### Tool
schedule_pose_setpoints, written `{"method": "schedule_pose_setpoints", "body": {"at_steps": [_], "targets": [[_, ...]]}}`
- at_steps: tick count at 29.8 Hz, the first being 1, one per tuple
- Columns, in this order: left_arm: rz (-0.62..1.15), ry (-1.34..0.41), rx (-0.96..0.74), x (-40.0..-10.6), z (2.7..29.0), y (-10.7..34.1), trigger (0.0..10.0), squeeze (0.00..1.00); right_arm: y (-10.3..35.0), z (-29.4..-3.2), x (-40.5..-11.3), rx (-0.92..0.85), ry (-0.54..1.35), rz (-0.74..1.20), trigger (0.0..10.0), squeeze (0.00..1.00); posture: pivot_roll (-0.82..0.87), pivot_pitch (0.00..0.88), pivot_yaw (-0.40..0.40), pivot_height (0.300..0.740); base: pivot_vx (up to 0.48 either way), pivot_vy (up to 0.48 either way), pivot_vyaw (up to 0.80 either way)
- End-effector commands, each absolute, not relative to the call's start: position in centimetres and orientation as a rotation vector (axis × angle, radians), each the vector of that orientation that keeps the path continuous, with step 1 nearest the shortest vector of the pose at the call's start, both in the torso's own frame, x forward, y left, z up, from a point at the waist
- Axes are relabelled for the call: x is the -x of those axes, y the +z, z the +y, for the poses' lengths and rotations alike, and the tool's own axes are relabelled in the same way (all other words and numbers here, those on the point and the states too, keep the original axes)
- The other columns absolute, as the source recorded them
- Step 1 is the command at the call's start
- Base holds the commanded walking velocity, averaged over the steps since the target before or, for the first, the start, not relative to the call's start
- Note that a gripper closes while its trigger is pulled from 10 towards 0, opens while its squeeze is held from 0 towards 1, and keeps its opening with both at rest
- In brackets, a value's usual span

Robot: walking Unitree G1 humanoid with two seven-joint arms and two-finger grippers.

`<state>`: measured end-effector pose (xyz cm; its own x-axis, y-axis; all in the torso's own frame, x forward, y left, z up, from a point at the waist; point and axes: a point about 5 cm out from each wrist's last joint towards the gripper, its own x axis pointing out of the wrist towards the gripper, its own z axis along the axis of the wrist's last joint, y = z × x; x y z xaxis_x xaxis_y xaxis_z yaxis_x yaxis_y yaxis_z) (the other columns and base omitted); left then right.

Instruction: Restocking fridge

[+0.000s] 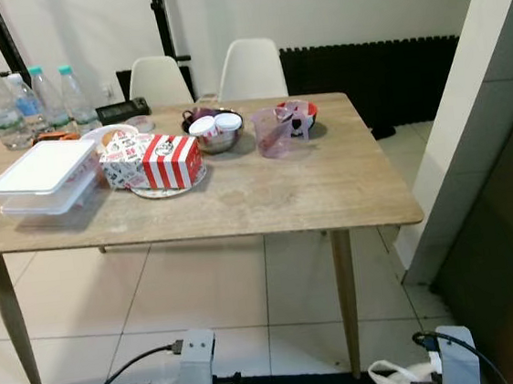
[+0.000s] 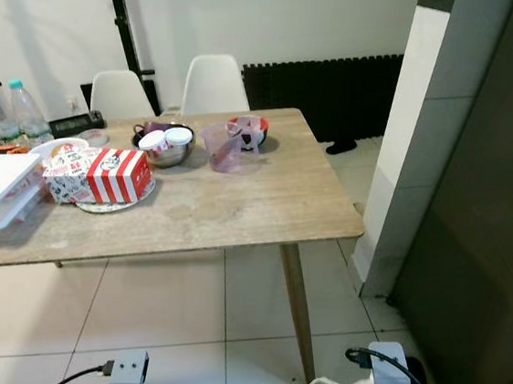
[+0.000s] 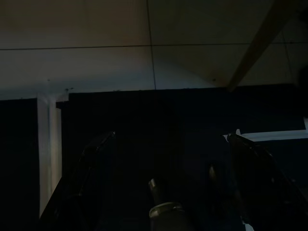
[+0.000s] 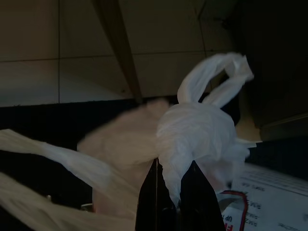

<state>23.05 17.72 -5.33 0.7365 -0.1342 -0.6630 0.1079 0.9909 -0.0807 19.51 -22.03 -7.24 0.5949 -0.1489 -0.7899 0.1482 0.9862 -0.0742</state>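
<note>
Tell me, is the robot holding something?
Yes. The right pincer pinches a white plastic bag by its bunched top. The left pincer is open, holding nothing.

We see our two silver-white wrists low in the head view, black cables looping off each, and long black tapered fingers (image 4: 192,192) on our right gripper (image 4: 174,192) in the wrist view.

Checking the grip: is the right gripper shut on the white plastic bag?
Shut: the right gripper pinches the white plastic bag between near-closed fingers.
</note>
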Motion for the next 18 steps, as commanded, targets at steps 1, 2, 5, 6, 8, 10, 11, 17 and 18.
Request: {"method": "schedule_pose_setpoints", "body": {"at_steps": [1, 2, 5, 6, 8, 10, 11, 17, 18], "targets": [[0.743, -0.151, 0.021, -23.10, 17.73, -5.34, 10.0, 0.00, -6.85, -22.09, -20.21, -0.002, -0.177, 0.897, 10.0, 0.00, -0.06, 0.010, -0.044, 0.740, 0.000, -0.480, 0.00], [0.742, -0.152, 0.021, -23.13, 17.69, -5.32, 10.0, 0.00, -6.83, -22.06, -20.25, -0.001, -0.176, 0.896, 10.0, 0.00, -0.06, 0.011, -0.044, 0.740, 0.000, -0.480, 0.00], [0.741, -0.154, 0.023, -23.17, 17.64, -5.30, 10.0, 0.00, -6.81, -22.00, -20.32, -0.002, -0.176, 0.895, 10.0, 0.00, -0.06, 0.011, -0.043, 0.740, 0.000, -0.480, 0.00], [0.741, -0.155, 0.022, -23.16, 17.64, -5.31, 10.0, 0.00, -6.81, -21.99, -20.32, -0.003, -0.176, 0.895, 10.0, 0.00, -0.06, 0.011, -0.043, 0.740, 0.000, -0.480, 0.00], [0.741, -0.155, 0.021, -23.15, 17.65, -5.31, 10.0, 0.00, -6.80, -21.99, -20.33, -0.003, -0.176, 0.895, 10.0, 0.00, -0.06, 0.011, -0.043, 0.740, 0.000, -0.480, 0.00], [0.741, -0.158, 0.020, -23.13, 17.66, -5.32, 10.0, 0.00, -6.82, -21.96, -20.33, -0.005, -0.176, 0.897, 10.0, 0.00, -0.06, 0.010, -0.042, 0.740, 0.000, -0.480, 0.00], [0.740, -0.160, 0.021, -23.13, 17.65, -5.31, 10.0, 0.00, -6.83, -21.95, -20.31, -0.005, -0.176, 0.898, 10.0, 0.00, -0.06, 0.010, -0.041, 0.740, 0.000, -0.480, 0.00], [0.726, -0.160, 0.019, -23.24, 17.59, -5.20, 10.0, 0.00, -6.91, -21.92, -20.18, -0.006, -0.176, 0.902, 10.0, 0.00, -0.06, 0.011, -0.040, 0.740, 0.000, -0.240, 0.00], [0.723, -0.159, 0.016, -23.26, 17.60, -5.18, 10.0, 0.00, -6.93, -21.90, -20.17, -0.006, -0.176, 0.903, 10.0, 0.00, -0.06, 0.010, -0.039, 0.740, 0.000, 0.000, 0.00]]}}
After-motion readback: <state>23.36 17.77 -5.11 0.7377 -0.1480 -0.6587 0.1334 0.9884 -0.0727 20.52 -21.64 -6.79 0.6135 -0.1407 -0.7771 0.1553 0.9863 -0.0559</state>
